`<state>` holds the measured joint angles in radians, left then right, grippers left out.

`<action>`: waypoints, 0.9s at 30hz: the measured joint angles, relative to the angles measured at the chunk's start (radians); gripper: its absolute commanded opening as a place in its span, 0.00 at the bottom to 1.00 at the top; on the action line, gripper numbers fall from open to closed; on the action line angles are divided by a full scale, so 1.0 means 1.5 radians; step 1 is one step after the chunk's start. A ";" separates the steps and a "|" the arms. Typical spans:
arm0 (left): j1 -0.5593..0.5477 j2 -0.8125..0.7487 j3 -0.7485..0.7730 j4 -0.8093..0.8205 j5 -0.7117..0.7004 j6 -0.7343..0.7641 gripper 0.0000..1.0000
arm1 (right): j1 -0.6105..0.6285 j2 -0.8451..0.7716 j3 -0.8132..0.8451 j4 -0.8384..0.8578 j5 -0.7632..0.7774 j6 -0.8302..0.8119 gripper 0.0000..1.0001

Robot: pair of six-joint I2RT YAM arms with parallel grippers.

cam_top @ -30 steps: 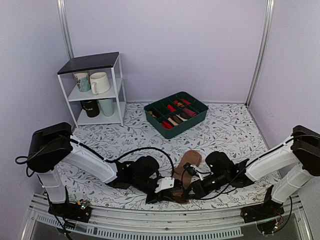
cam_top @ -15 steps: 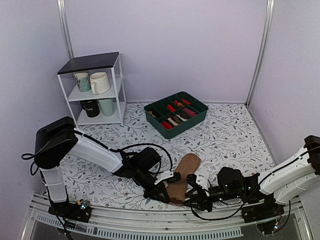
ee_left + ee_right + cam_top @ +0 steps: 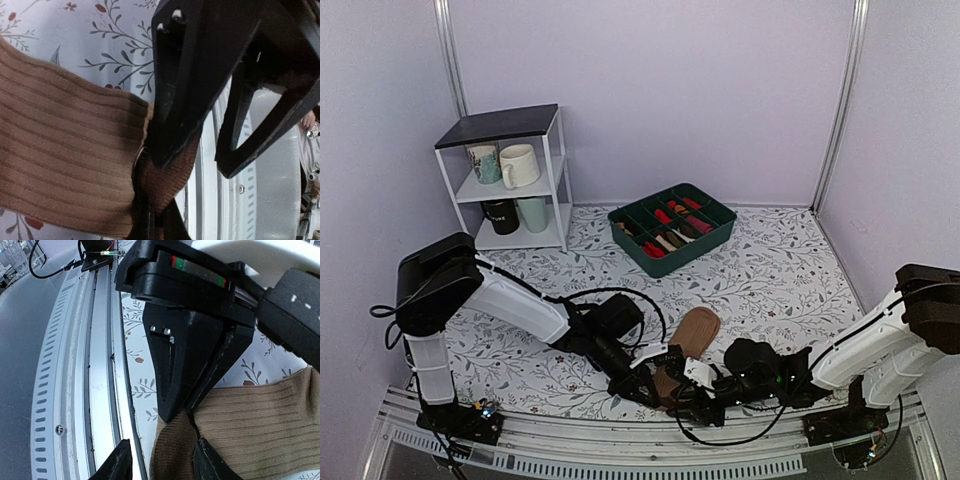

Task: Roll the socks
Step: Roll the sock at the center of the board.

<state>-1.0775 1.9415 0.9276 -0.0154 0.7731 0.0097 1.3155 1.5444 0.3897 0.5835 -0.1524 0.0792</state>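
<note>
1. Socks (image 3: pixel 692 333): a flat brown strip on the table (image 3: pixel 770 270), well in front of the green box (image 3: pixel 705 240). The rounded far end points back toward the box.
2. Left gripper (image 3: pixel 660 384): clamped tight on the socks' near end, on the side away from the box.
3. Right gripper (image 3: pixel 686 393): fingers apart, straddling that same near corner just beside the left gripper, not gripping it.

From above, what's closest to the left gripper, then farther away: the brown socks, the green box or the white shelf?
From the left gripper:
1. socks, pinched in it, front middle.
2. green box, back middle.
3. white shelf, back left corner.
</note>
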 measured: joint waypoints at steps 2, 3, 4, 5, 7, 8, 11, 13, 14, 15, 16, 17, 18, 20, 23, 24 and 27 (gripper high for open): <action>0.001 0.002 0.001 0.000 0.003 0.000 0.00 | 0.000 0.001 0.003 -0.005 -0.004 0.007 0.40; 0.001 0.002 0.001 0.000 0.003 0.000 0.00 | 0.000 0.001 0.003 -0.008 -0.007 0.010 0.40; 0.002 0.002 0.001 0.000 0.004 0.000 0.00 | 0.001 0.001 0.003 -0.013 -0.009 0.014 0.40; 0.002 0.003 0.001 0.000 0.005 0.000 0.00 | 0.001 0.001 0.003 -0.019 -0.010 0.020 0.40; 0.002 0.003 0.001 0.000 0.006 0.001 0.00 | 0.005 0.001 0.003 -0.034 -0.011 0.028 0.40; 0.003 0.003 0.001 0.000 0.007 0.001 0.00 | 0.007 0.001 0.003 -0.038 -0.012 0.033 0.40; 0.003 0.004 0.002 0.001 0.008 0.001 0.00 | 0.011 0.001 0.003 -0.045 -0.011 0.043 0.30; 0.003 0.005 0.002 0.001 0.010 0.001 0.00 | 0.012 0.001 0.006 -0.051 -0.007 0.054 0.17; 0.003 0.006 0.003 0.001 0.011 0.000 0.00 | 0.012 0.002 0.008 -0.054 -0.004 0.054 0.13; 0.003 0.006 0.003 0.001 0.011 0.000 0.03 | 0.013 0.005 0.012 -0.060 0.002 0.061 0.11; 0.003 0.006 0.003 0.001 0.011 0.000 0.16 | 0.013 0.009 0.017 -0.066 0.009 0.068 0.08; 0.003 0.006 0.003 0.001 0.010 0.000 0.21 | 0.013 0.012 0.022 -0.072 0.015 0.074 0.07; 0.003 0.006 0.003 0.001 0.009 0.001 0.23 | 0.013 0.014 0.024 -0.076 0.019 0.080 0.06; 0.003 0.002 0.003 0.003 0.007 0.000 0.24 | 0.013 0.015 0.025 -0.079 0.028 0.102 0.05; 0.002 -0.026 -0.012 0.006 -0.034 0.000 0.30 | 0.013 0.015 0.021 -0.076 0.032 0.138 0.04; 0.002 -0.036 -0.019 0.009 -0.051 0.001 0.32 | 0.013 0.015 0.017 -0.071 0.033 0.151 0.04; 0.004 -0.080 -0.051 0.035 -0.100 0.003 0.34 | 0.005 0.014 -0.008 -0.034 0.031 0.193 0.04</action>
<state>-1.0710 1.8217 0.8509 0.0368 0.6235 0.0139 1.3235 1.5650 0.3775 0.5331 -0.1055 0.3679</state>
